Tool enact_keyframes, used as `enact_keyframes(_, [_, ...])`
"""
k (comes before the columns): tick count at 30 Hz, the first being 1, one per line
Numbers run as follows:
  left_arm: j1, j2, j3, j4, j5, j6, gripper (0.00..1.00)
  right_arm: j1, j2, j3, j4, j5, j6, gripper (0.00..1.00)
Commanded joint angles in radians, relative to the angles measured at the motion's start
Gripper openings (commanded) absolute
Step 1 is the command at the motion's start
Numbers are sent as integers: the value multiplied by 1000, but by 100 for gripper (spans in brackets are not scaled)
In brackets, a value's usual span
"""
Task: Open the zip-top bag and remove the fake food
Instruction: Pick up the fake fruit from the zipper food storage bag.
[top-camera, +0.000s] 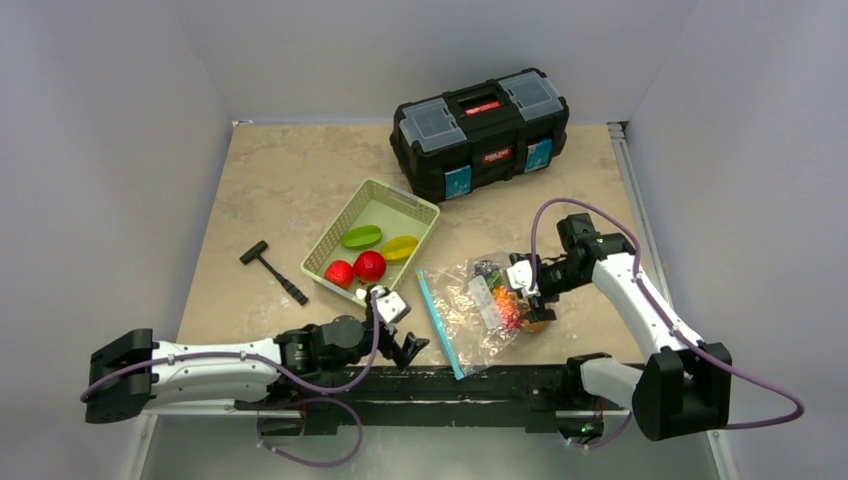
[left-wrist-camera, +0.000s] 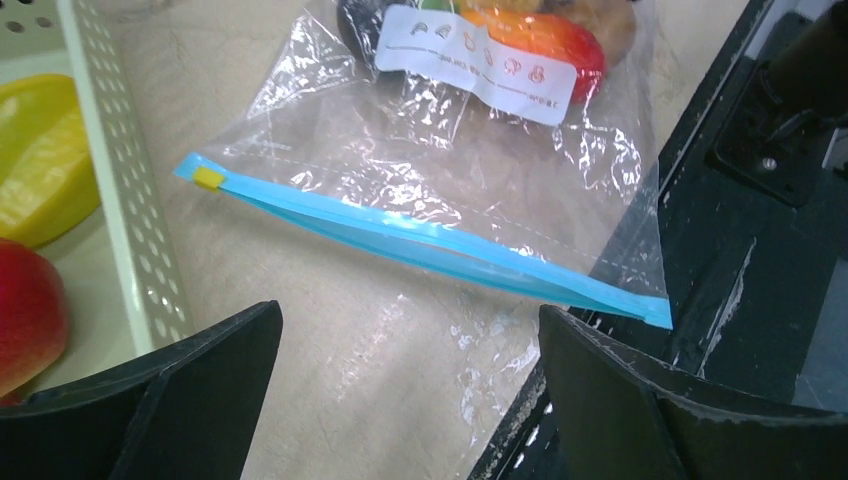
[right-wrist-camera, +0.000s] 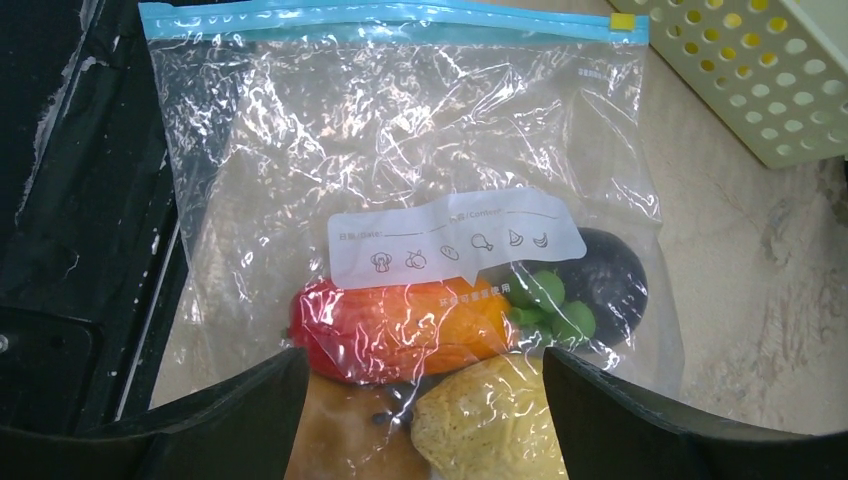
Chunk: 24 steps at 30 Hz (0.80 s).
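Top: bag (top-camera: 470, 310) flat on the table (top-camera: 260, 190), near centre-right, just right of the basket's (top-camera: 405, 197) near corner. Teal strip (top-camera: 440, 322) on its left edge, running near-far. Food (top-camera: 505, 305) bunched at the bag's right end. Four more in the basket: green piece (top-camera: 361, 237), yellow piece (top-camera: 399, 247), two red pieces (top-camera: 369, 265). Toolbox (top-camera: 480, 130) far centre, hammer (top-camera: 272, 271) left of the basket. Left gripper (top-camera: 410, 347) low at the near edge, just left of the strip. Right gripper (top-camera: 535, 308) over the food end. Left wrist: left gripper (left-wrist-camera: 408, 315) jaws wide apart, only bare table between them, holding nothing. Strip (left-wrist-camera: 420, 240) lies just beyond the fingertips, yellow slider (left-wrist-camera: 208, 178) at its basket end. Bag (left-wrist-camera: 450, 150) behind it with a white label (left-wrist-camera: 475, 60). Basket wall (left-wrist-camera: 120, 180) at left, yellow piece (left-wrist-camera: 45, 170) and a red piece (left-wrist-camera: 25, 315) inside. Black rail (left-wrist-camera: 760, 250) at right. Right wrist: right gripper (right-wrist-camera: 420, 360) jaws wide apart, the food end of the bag (right-wrist-camera: 400, 130) between them; can't tell whether the pads touch it. Food (right-wrist-camera: 400, 335) inside: red-orange, green, dark purple, yellow, brown. Label (right-wrist-camera: 455, 240) above it, strip (right-wrist-camera: 380, 20) along the far edge, slider (right-wrist-camera: 623, 21) at its basket end.
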Motion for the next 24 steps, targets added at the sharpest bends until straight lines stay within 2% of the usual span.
enact_keyframes(1, [-1,-89,37,-53,-86,-38,100,5,-9,22,-29,-37,-36,87])
enact_keyframes(6, [39,-213,132,-275,-45,-50,100,12,-43,9,12,-11,-13,94])
enact_keyframes(10, [217,-269,296,-489,120,-54,98,27,-31,30,12,-3,-26,97])
enact_keyframes(13, [271,-267,389,-554,176,-5,97,52,-26,46,25,-2,-14,98])
enact_keyframes(15, [273,-246,411,-574,193,20,93,91,-35,38,62,25,24,97])
enact_keyframes(18, [273,-216,361,-552,221,-6,83,178,-55,-8,152,105,107,94])
enact_keyframes(24, [272,-201,164,-343,292,-84,66,211,-33,-56,217,200,141,82])
